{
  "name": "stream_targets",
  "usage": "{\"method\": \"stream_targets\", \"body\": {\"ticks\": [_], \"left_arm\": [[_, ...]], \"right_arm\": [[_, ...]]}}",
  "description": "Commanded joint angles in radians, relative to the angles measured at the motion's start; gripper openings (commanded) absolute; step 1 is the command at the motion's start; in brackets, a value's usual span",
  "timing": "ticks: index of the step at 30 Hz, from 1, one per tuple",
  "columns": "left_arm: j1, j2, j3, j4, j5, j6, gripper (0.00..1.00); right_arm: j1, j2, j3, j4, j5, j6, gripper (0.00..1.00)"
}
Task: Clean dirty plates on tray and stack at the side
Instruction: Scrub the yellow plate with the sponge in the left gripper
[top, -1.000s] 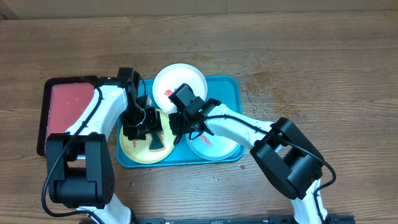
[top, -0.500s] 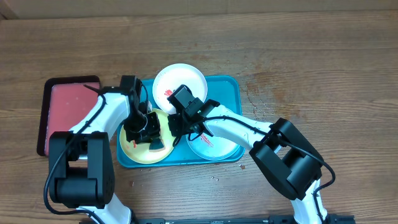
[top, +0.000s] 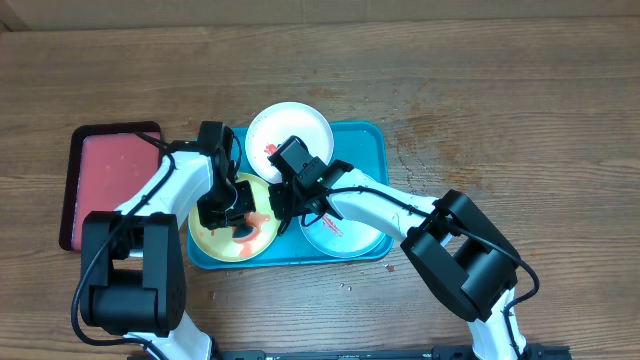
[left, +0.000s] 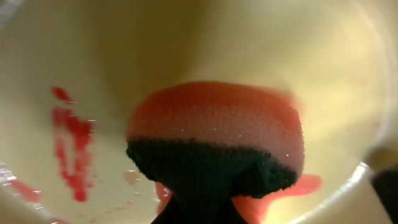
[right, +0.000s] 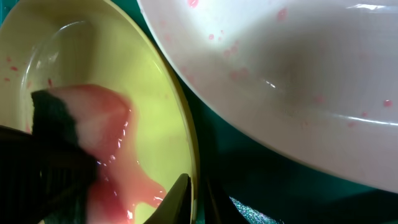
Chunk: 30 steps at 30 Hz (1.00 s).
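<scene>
A red tray (top: 110, 185) is seen to the left of the tray (top: 366, 148), near it but apart. 3 plates are carried by the tray. At its left end the yellow plate (top: 211, 238) is laid flat. It is glossy, streaked with red down 1 side, and wetted with a pink pool near the rim.

The left gripper (top: 235, 208) is lowered into that plate and is clenched on a sponge (left: 214, 124). The sponge's dark green scouring layer is turned up over a pink face. The right gripper (right: 198, 190) is clamped on the yellow plate's right rim, with 1 finger inside and 1 outside.

The white plate (top: 295, 130) is set at the tray's far edge, overhanging it, and a red smear is seen on its left part. The mint plate (top: 350, 238) is laid at the tray's right end, faintly marked with red.

1 second earlier the left jaws were spread wide; now they are shut. The left arm has been lowered toward the yellow plate. Pink is now shown in the yellow plate where only dark was seen. The right arm and all 3 plates are unchanged in place.
</scene>
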Motion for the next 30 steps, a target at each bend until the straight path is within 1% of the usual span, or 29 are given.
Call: {"method": "stream_targets", "body": {"ticks": [1,7,12,14,16,18,19,22,23,26,30], "left_arm": [[0.014,0.015,-0.01,0.017,-0.315,-0.031,0.04],[0.014,0.015,-0.01,0.016,-0.48,-0.031,0.04],[0.014,0.014,0.012,-0.001,-0.483,-0.03,0.04],[0.014,0.014,0.04,-0.034,-0.438,-0.03,0.04],[0.014,0.014,0.077,-0.071,-0.354,-0.028,0.04],[0.014,0.014,0.111,-0.09,-0.232,-0.002,0.04],[0.014,0.014,0.126,-0.09,-0.141,0.027,0.04],[0.014,0.014,0.137,-0.055,0.102,0.09,0.04],[0.013,0.015,0.136,-0.045,0.146,0.094,0.04],[0.011,0.015,0.135,-0.041,0.168,0.094,0.04],[0.012,0.015,0.122,-0.044,0.095,0.093,0.04]], "right_arm": [[-0.01,0.018,0.019,-0.001,0.014,-0.013,0.1],[-0.01,0.018,0.019,-0.017,0.014,-0.034,0.1],[-0.01,0.018,0.019,-0.029,0.014,-0.056,0.1],[-0.01,0.018,0.019,-0.031,0.014,-0.056,0.1],[-0.01,0.018,0.019,-0.031,0.014,-0.056,0.1],[-0.01,0.018,0.019,-0.031,0.014,-0.056,0.1],[-0.01,0.018,0.019,-0.031,0.014,-0.056,0.1],[-0.01,0.018,0.019,-0.03,0.014,-0.055,0.1],[-0.011,0.018,0.019,-0.028,0.014,-0.055,0.1],[-0.011,0.018,0.019,-0.021,0.014,-0.055,0.11],[-0.014,0.018,0.019,-0.005,0.014,-0.055,0.11]]}}
